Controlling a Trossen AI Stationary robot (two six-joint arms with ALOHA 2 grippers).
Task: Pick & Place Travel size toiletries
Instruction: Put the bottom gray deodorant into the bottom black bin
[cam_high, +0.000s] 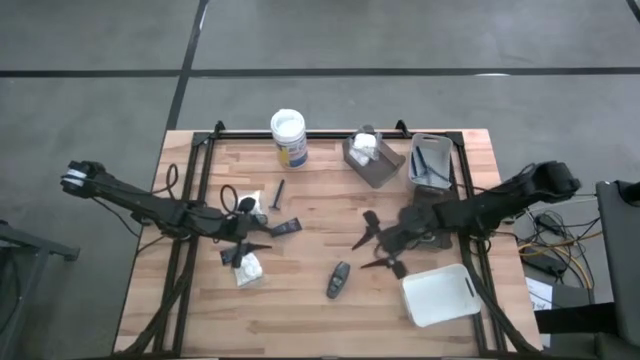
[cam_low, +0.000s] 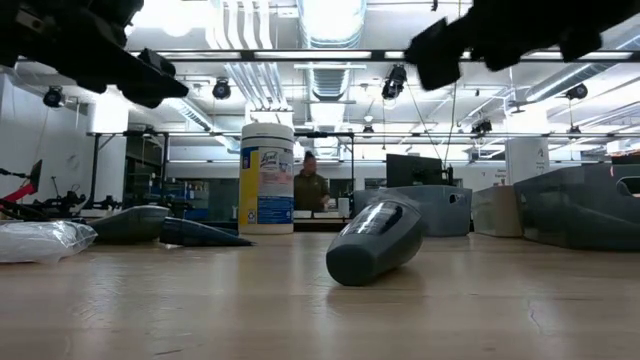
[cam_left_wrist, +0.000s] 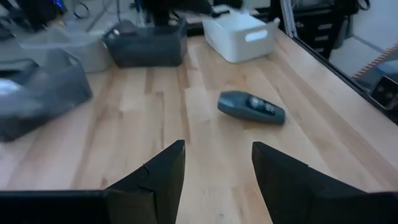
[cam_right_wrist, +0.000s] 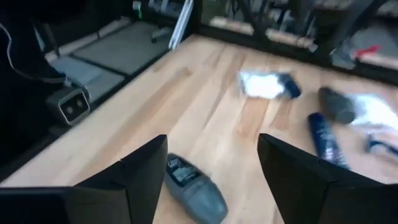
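**Toiletries mostly still loose on the table**

In the high view, the right gripper (cam_high: 378, 248) sits right of centre with its fingers spread wide and nothing between them. Just below and to its left lies a dark grey oval bottle (cam_high: 338, 280) on its side on the bare wood; the right wrist view shows the same bottle (cam_right_wrist: 189, 188) close in front of the open fingers, not touched by them.

The left gripper (cam_high: 246, 240) is in the left-centre of the frame, fingers also spread and empty, standing over a cluster of small items: a white puffy packet (cam_high: 248, 267) below it, another white packet (cam_high: 250, 204) above it, a dark tube (cam_high: 285, 228) to its right and a thin dark stick (cam_high: 279, 190) further up.

Along the upper right stand a grey tray (cam_high: 382, 168) with something white inside it and a second grey tray (cam_high: 431, 162); the white tray (cam_high: 438, 295) at lower right looks empty. The white-lidded jar (cam_high: 289, 137) stands at the top centre.

Judging by this, little is placed: at least five items are left to collect, and the grey bottle seems the nearest candidate for the right arm.
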